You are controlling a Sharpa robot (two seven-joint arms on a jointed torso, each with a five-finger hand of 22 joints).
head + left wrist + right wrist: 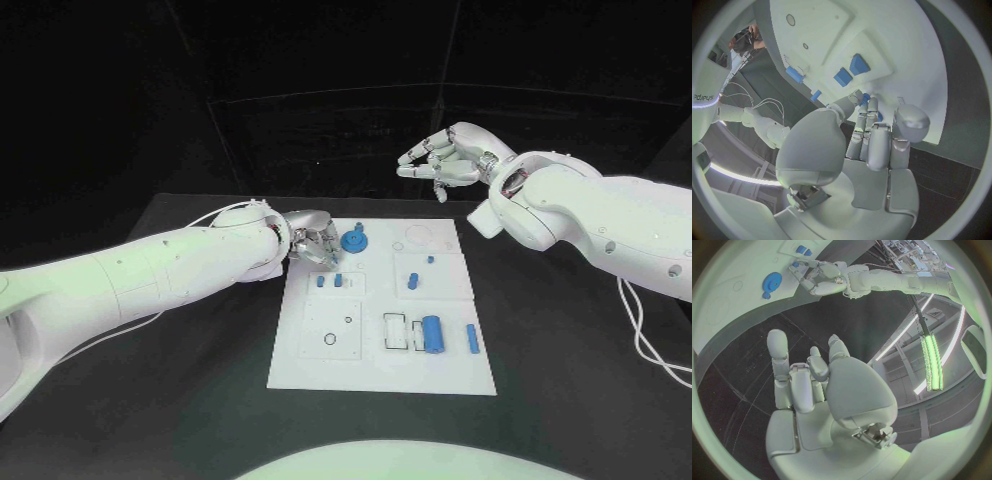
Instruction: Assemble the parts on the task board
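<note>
Two white arms are seen over the black tabletop (pixel 577 400), on which the white task board (pixel 382 375) is laid flat between them. The left hand (pixel 313 243) is held low at the board's far corner on its own side, its fingers (pixel 869 135) drawn together and pointed down at the board; whether anything is pinched at the fingertips cannot be told, since they are hidden behind the hand. The right hand (pixel 450 155) is raised well above and beyond the board's far edge, clear of everything, with its fingers (pixel 777 352) loosely curled and apart and nothing held in them. Just beside the left hand, toward the right hand, a round blue gear-like part (pixel 356 241) is seen on the board. A large blue cylinder (pixel 431 333) is laid on the nearer half of the board, well apart from both hands, with a slim blue bar (pixel 472 339) just beside it. Two small blue blocks (pixel 330 282) are set side by side just nearer than the left hand, close under its fingers in the left wrist view. A small blue peg (pixel 413 279) is placed near the board's middle, between the gear-like part and the cylinder.
</note>
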